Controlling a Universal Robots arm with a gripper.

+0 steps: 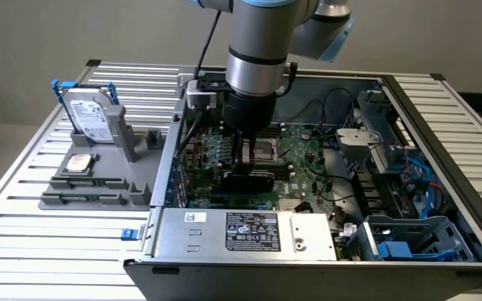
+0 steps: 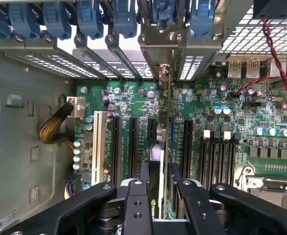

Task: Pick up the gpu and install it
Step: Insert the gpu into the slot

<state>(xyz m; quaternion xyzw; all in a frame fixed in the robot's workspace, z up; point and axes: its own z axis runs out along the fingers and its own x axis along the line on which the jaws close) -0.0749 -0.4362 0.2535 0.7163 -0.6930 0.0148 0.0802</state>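
Inside the open computer case, the gpu (image 1: 245, 182), a thin flat card with a black cooler shroud on one face and green circuit board on the other, hangs on edge over the green motherboard (image 1: 295, 160). Seen edge-on in the wrist view, it runs as a narrow line (image 2: 166, 147) from the fingers up to its silver metal bracket end (image 2: 164, 73), which meets the row of rear slot openings at twelve o'clock. Holding it upright this way keeps its lower edge aligned with the long black expansion slots (image 2: 133, 147) beside it; whether it is fully seated I cannot tell.

The black two-fingered gripper (image 1: 245, 160) is clamped on the gpu's top edge, its black fingers (image 2: 136, 205) pressed against either face, a grip that leaves the connector edge free.

Outward at nine o'clock in the exterior view, on the slatted metal table (image 1: 23, 207), a grey parts holder (image 1: 98, 182) carries a silver hard drive with a blue handle (image 1: 86, 116), standing upright. At four o'clock sits the blue-and-grey drive cage (image 1: 417, 238).
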